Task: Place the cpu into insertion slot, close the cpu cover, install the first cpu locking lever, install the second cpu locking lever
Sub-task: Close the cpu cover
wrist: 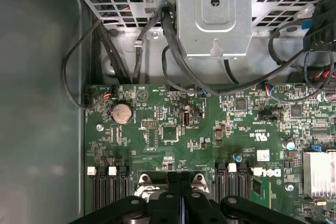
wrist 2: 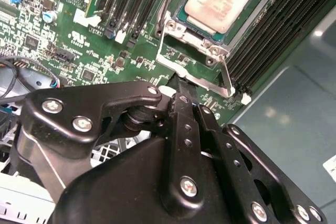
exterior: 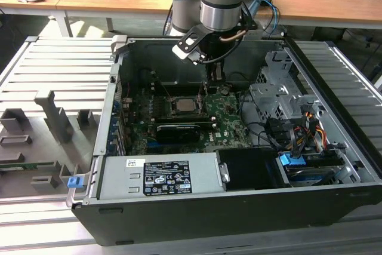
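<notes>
The cpu (wrist 2: 218, 1), with a pale silvery top, lies seated in the board's socket; the insertion slot under it is hidden. The cpu cover (wrist 2: 181, 31), a metal frame, stands open. It is raised at the socket's edge nearest my gripper (wrist 2: 181, 90). The black fingers are shut together, with their tips by the open cover's outer edge. In the exterior view my gripper (exterior: 216, 80) hangs just to the exterior view's right of the cpu (exterior: 182, 107). My gripper (wrist: 181, 177) also shows over the green motherboard (wrist: 173, 129) in the first wrist view.
A long black card (exterior: 179, 131) sits in front of the socket. Memory slots (wrist 2: 268, 30) flank the chip. Loose black cables (wrist: 173, 51) and a grey drive cage (exterior: 280, 97) crowd the exterior view's right. The case walls (exterior: 113, 88) enclose the board.
</notes>
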You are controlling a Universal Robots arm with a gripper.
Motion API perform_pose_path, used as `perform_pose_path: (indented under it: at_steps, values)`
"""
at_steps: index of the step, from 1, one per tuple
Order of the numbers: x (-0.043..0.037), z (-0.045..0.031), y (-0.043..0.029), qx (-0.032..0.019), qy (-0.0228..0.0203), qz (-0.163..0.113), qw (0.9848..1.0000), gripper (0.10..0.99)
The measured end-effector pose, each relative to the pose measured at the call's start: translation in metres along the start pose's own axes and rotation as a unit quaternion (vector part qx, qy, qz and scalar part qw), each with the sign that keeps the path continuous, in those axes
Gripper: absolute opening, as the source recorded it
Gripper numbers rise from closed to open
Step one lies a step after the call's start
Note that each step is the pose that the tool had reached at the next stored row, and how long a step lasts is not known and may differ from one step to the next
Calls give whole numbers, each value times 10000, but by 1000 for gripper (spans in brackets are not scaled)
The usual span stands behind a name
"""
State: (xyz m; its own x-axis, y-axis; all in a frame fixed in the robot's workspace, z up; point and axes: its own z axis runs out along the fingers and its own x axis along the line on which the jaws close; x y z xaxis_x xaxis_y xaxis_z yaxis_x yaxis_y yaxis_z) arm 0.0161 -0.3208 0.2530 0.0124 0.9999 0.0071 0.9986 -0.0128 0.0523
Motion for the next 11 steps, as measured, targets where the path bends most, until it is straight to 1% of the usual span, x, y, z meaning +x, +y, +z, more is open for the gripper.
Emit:
perform_pose_path:
  at_steps: [7,11]
  values:
    - [0,0,-68,0,0,0,10000,106]
    - [-1,-1,-124,0,0,0,10000,106]
